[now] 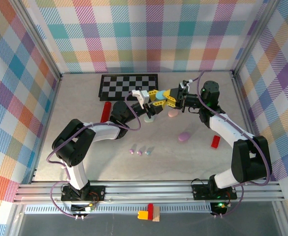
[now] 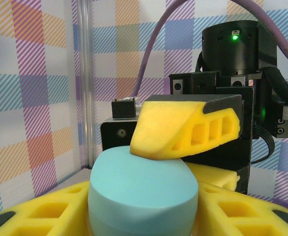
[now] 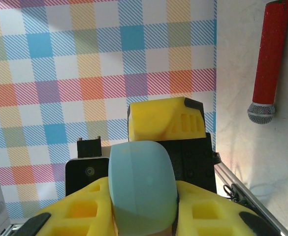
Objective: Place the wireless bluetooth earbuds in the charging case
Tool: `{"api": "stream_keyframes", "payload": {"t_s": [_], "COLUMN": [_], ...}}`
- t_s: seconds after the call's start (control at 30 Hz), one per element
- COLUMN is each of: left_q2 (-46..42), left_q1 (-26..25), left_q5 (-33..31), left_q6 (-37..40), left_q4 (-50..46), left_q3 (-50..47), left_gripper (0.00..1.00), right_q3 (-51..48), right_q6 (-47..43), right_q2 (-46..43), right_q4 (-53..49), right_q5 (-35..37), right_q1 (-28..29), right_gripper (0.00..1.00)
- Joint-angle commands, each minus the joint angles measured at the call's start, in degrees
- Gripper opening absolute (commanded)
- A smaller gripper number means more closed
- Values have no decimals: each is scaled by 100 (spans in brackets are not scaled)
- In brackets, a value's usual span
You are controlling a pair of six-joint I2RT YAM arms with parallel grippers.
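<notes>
left gripper (image 2: 143, 209) was clamped on the blue case (image 2: 144, 182), held above the table (image 1: 84, 147). right gripper (image 3: 143, 211) grasped the same case from the opposite side. three earbuds (image 1: 140, 152) lay in a row on the table, well apart from the case.

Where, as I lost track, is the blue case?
Top view, centre back, just right of the checkerboard: the blue case is clamped by the left gripper and the right gripper.
</notes>
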Motion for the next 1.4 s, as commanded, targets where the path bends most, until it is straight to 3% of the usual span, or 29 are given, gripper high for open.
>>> {"api": "stream_keyframes", "payload": {"t_s": [0.0, 0.2, 0.57, 0.77, 0.97, 1.1, 1.2, 1.37], "left_q2": [64, 86, 99, 74, -47, -150, -203, -307], "left_q1": [-49, -50, -49, -49, -49, -45, -7, 118], "left_q5": [269, 374, 403, 423, 472, 480, 632, 1093], "left_q6": [45, 141, 218, 212, 201, 222, 199, -45], "left_q4": [300, 307, 308, 303, 293, 295, 289, 276], "left_q3": [160, 154, 125, 120, 17, -128, -214, -349], "left_gripper": [51, 52, 45, 38, 37, 36, 36, 36], "right_q3": [60, 56, 51, 62, 30, 13, -77, -225], "right_q6": [-96, -36, 9, 2, -227, -584, -1247, -2742], "right_q2": [35, 43, 61, 61, 1, -38, -151, -411], "right_q4": [68, 150, 172, 149, -97, -198, -381, -982], "right_q5": [-42, -15, -10, 10, 208, 355, 510, 707], "right_q1": [40, 41, 58, 65, 59, 24, -117, -421], "right_gripper": [11, 11, 11, 18, 39, 59, 71, 79]}}
